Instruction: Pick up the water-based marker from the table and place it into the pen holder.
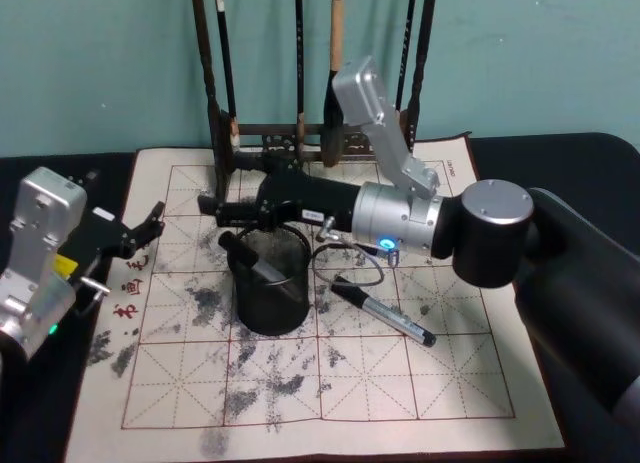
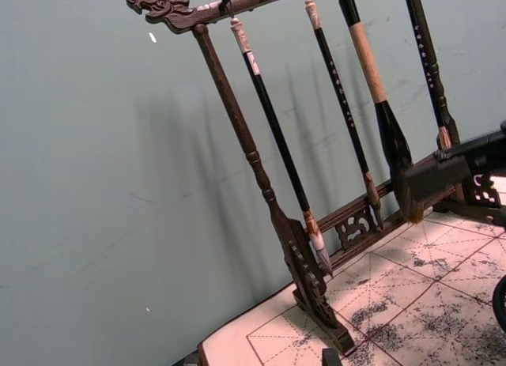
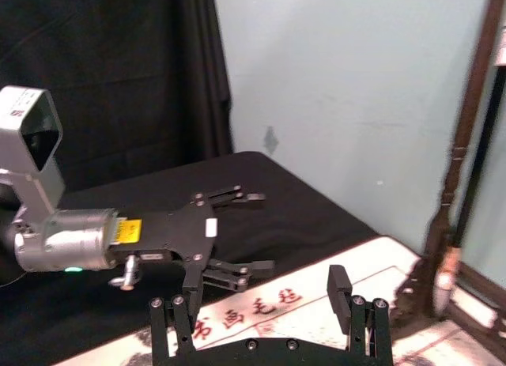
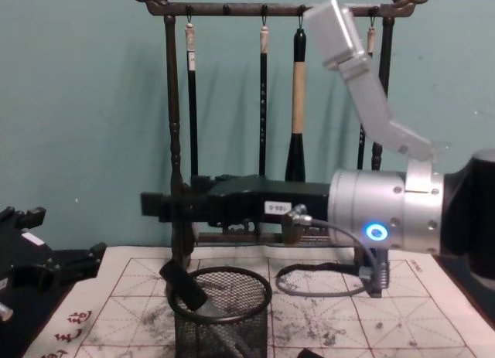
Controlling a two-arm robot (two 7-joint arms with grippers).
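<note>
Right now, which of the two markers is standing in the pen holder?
The leaning marker, propped against the pen holder's left rim; the other marker lies flat on the mat, to its right.

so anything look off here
One marker lies loose on the mat, right of the pen holder, rather than in it. A second marker leans inside. The right gripper hangs open above the holder's left side.

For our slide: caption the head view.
Right hand above mesh cup, one marker inside; another marker on the mat.
</note>
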